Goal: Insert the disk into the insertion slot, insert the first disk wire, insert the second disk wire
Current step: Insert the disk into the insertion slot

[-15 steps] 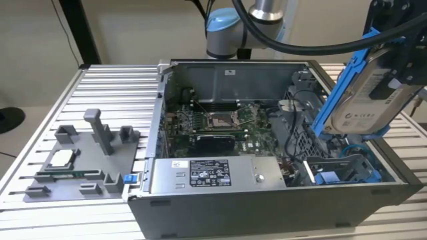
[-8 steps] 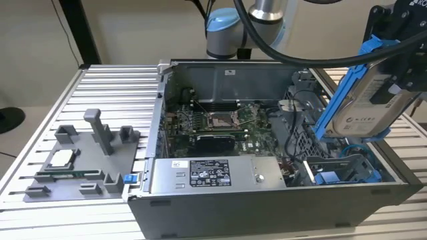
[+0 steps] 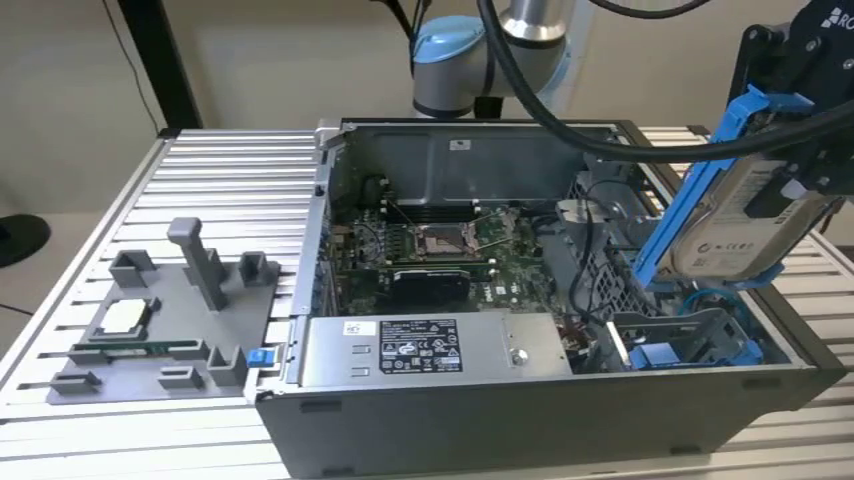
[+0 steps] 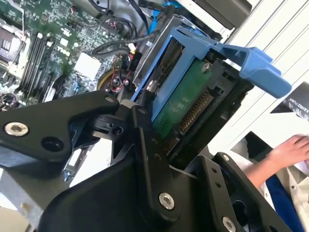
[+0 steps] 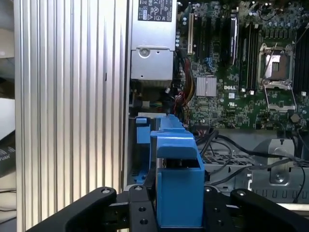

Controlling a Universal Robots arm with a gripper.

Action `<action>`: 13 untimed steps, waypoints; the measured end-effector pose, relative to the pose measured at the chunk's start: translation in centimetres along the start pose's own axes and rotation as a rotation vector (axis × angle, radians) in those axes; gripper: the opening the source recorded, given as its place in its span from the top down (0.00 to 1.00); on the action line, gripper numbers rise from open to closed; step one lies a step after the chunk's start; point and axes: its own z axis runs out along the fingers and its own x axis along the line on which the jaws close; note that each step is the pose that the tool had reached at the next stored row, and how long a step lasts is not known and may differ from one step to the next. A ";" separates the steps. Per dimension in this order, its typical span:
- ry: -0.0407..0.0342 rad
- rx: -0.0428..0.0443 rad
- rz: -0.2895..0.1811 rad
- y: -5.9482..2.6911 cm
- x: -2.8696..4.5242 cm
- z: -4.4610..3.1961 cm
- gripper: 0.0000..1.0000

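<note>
The disk (image 3: pixel 731 225), a silver drive with a white label in a bright blue caddy (image 3: pixel 681 195), hangs tilted above the right front corner of the open computer case. My gripper (image 3: pixel 785 192) is shut on its upper end. In the second wrist view the black fingers (image 4: pixel 142 140) clamp the caddy (image 4: pixel 241 58), and the disk's green circuit board (image 4: pixel 186 104) faces the camera. In the first wrist view the caddy (image 5: pixel 176 164) sits between the fingers (image 5: pixel 137 210). The insertion slot (image 3: pixel 681 345), a bay with blue plastic parts, lies just below the disk. Loose black and blue wires (image 3: pixel 687 295) hang beside the bay.
The case holds a grey labelled power-supply box (image 3: pixel 427 350) at the front and a motherboard (image 3: pixel 427 250) behind it. A grey fixture tray (image 3: pixel 160 320) with small parts sits on the slatted aluminium table (image 3: pixel 227 180). A person's hand (image 4: pixel 289 150) rests beyond the case.
</note>
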 end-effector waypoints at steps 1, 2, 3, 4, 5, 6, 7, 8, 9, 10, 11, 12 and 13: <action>0.0001 0.0001 0.000 -0.15 0.00 0.16 0.00; -0.0001 0.0003 0.000 -0.34 0.01 0.34 0.00; 0.0000 0.0004 0.000 -0.55 0.01 0.50 0.00; 0.0000 0.0005 0.000 -0.75 0.01 0.68 0.00; 0.0001 0.0007 -0.001 -0.88 0.02 0.85 0.00; 0.0001 0.0008 -0.001 -0.99 0.02 1.04 0.00; 0.0001 0.0008 -0.001 -1.03 0.08 1.23 0.00; 0.0000 0.0008 -0.001 -1.04 0.18 1.41 0.00; 0.0001 0.0008 -0.001 -1.05 0.32 1.60 0.00; 0.0004 0.0008 -0.001 -1.06 0.52 1.75 0.00; -0.0001 0.0009 -0.001 -1.06 0.76 1.93 0.00; -0.0004 0.0015 -0.001 -1.00 0.94 2.08 0.00; -0.0005 0.0021 -0.001 -0.85 1.01 2.17 0.00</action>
